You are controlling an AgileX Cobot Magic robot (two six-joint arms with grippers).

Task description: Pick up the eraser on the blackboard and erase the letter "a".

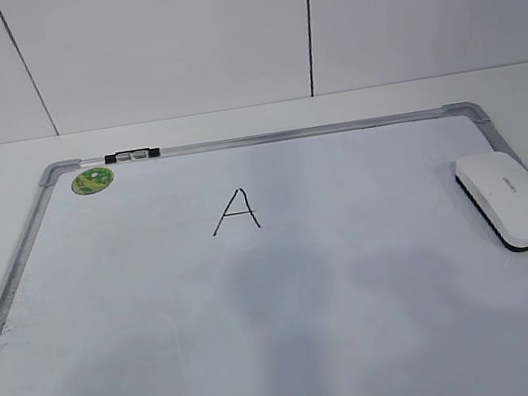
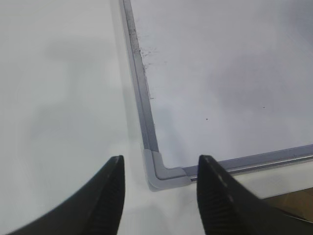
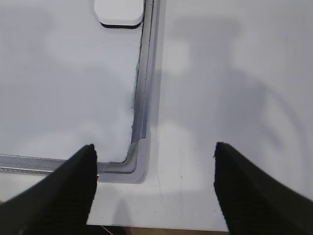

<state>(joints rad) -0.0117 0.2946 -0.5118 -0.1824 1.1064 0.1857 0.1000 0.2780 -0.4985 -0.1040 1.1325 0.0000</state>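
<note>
Eraser [image 1: 510, 198] lying by blackboard [image 1: 265, 139] right frame; we're seeing both tools [image 2: 159, 196] [image 3: 154, 188] released, hovering, nothing grasped.

So that's one blackboard [image 1: 387, 339], one eraser [image 1: 508, 198], one letter [image 1: 235, 211], one green sticker [image 1: 92, 180], one clip [image 1: 134, 155], plus two hands: left hand [image 2: 159, 196], right hand [image 3: 154, 188].

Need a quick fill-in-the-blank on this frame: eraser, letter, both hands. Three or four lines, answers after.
1. The eraser lies near the board's ____ edge in the exterior view.
2. The letter on the blackboard is a capital ____.
3. The round sticker is coloured ____.
4. The left hand and right hand are both ____, holding nothing.

Missing words: right; A; green; open
</note>
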